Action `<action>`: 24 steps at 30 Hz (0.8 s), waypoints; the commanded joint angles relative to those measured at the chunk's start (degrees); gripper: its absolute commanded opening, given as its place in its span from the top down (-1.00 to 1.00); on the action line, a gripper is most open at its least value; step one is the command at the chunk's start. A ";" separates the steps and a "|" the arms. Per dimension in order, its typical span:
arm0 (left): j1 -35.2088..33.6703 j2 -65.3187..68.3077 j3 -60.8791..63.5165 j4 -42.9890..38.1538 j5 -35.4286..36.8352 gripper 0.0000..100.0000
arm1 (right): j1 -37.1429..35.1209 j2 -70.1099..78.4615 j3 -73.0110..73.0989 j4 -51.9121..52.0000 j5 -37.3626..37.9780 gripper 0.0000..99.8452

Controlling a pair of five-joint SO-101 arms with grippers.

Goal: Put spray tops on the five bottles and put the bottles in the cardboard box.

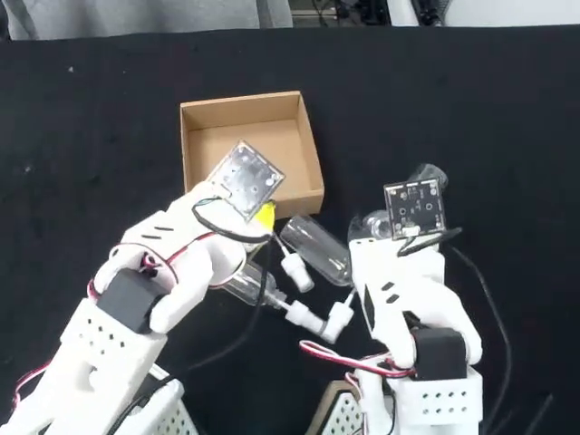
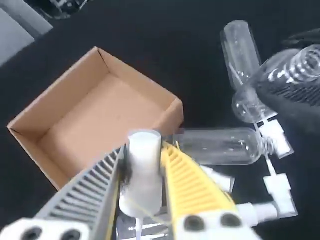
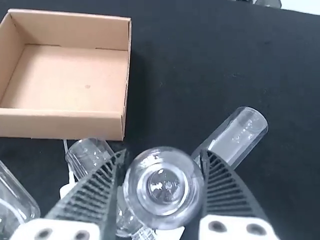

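Note:
My left gripper (image 2: 143,150) is shut on a white spray top (image 2: 142,175), just in front of the near wall of the cardboard box (image 2: 60,145); in the high view this gripper (image 1: 263,217) hangs beside the box (image 1: 198,145). My right gripper (image 3: 162,156) is shut on a clear bottle (image 3: 162,187), seen from its open neck end. In the high view that gripper (image 1: 376,227) sits to the right of the box. A capless bottle (image 1: 317,249) lies between the arms. Another bottle (image 1: 246,285) lies partly under the left arm.
The box holds nothing. One more clear bottle (image 3: 235,132) lies just beyond the right gripper, also visible as the bottle (image 1: 428,174) from above. Loose white spray tops (image 1: 308,317) with dip tubes lie on the black cloth between the arm bases. Cables trail near both bases.

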 commanded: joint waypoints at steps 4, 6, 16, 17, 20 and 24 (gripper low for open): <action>-0.40 -6.24 -4.09 -0.53 3.78 0.94 | 0.97 -0.66 0.04 -3.08 -0.53 0.73; -1.27 -7.74 -4.09 -0.62 7.03 0.94 | 0.88 -0.66 0.04 -3.16 -0.53 0.73; -5.05 -9.93 -4.18 -1.32 17.14 0.94 | 0.62 -0.75 0.04 -3.25 -0.53 0.73; -5.05 -10.02 -3.65 -2.29 18.37 0.94 | -0.09 -0.75 0.04 -3.25 -0.53 0.73; -6.55 -10.02 -2.15 -4.48 22.24 0.94 | -2.11 -0.75 0.13 -3.25 -0.53 0.73; -10.51 -10.02 -0.75 -6.68 25.85 0.94 | -2.55 -0.75 0.22 -3.25 -0.53 0.73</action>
